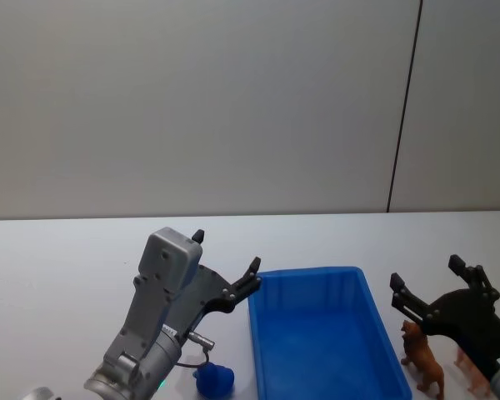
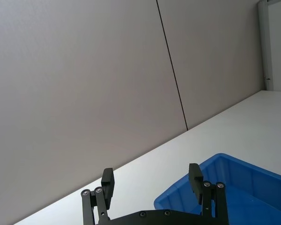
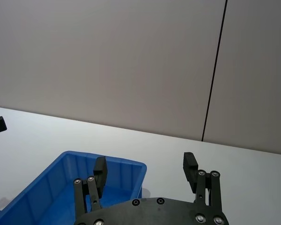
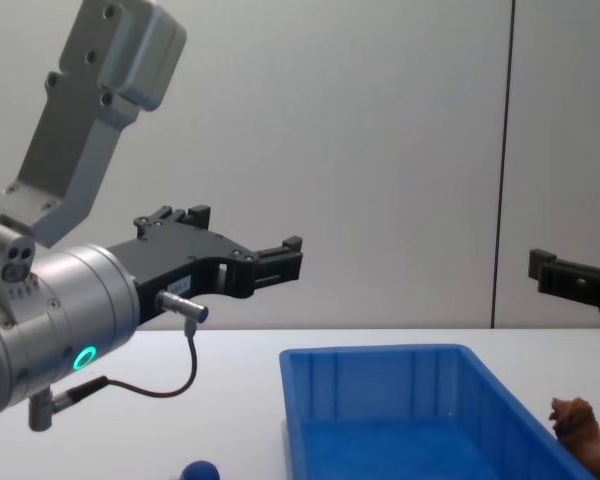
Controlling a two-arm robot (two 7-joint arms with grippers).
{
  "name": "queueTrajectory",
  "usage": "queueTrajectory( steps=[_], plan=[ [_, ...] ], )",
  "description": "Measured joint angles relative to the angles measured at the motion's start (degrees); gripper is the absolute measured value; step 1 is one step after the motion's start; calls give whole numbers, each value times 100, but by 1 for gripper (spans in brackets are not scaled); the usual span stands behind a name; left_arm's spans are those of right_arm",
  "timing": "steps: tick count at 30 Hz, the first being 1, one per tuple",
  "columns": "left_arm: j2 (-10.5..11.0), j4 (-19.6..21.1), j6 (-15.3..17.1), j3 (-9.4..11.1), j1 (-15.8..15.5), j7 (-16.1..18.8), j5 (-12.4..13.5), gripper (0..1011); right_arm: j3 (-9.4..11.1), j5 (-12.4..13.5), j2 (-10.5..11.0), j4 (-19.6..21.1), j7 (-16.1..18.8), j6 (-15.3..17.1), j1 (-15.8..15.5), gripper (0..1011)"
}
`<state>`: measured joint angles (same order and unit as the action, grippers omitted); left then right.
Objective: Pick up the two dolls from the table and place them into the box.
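The blue box [image 1: 308, 273] stands on the white table [image 1: 58, 267], and what shows of its floor is bare. A brown four-legged doll [image 1: 422, 360] stands just right of the box, under my right gripper [image 1: 425, 272], which hovers open and holds nothing. A small dark-blue rounded doll [image 1: 214, 381] sits left of the box, below my left gripper [image 1: 227, 252], also open and raised with nothing in it. The chest view shows the box [image 4: 380, 352], the brown doll [image 4: 580, 425] and the blue doll's top [image 4: 200, 470]. The wrist views show the open left gripper [image 2: 151, 180] and right gripper [image 3: 145, 168].
Thin orange legs of some small object [image 1: 471, 371] show right of the brown doll, mostly hidden by my right arm. A plain grey wall [image 1: 233, 100] rises behind the table. White tabletop stretches beyond and left of the box.
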<state>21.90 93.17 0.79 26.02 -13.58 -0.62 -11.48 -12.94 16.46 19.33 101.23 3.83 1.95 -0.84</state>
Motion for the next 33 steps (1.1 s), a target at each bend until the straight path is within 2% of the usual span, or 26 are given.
queueTrajectory(
  steps=[33],
  plan=[
    [0,0,0,0,0,0,0,1003,0,0,0,0,0,0,0,1001]
  ],
)
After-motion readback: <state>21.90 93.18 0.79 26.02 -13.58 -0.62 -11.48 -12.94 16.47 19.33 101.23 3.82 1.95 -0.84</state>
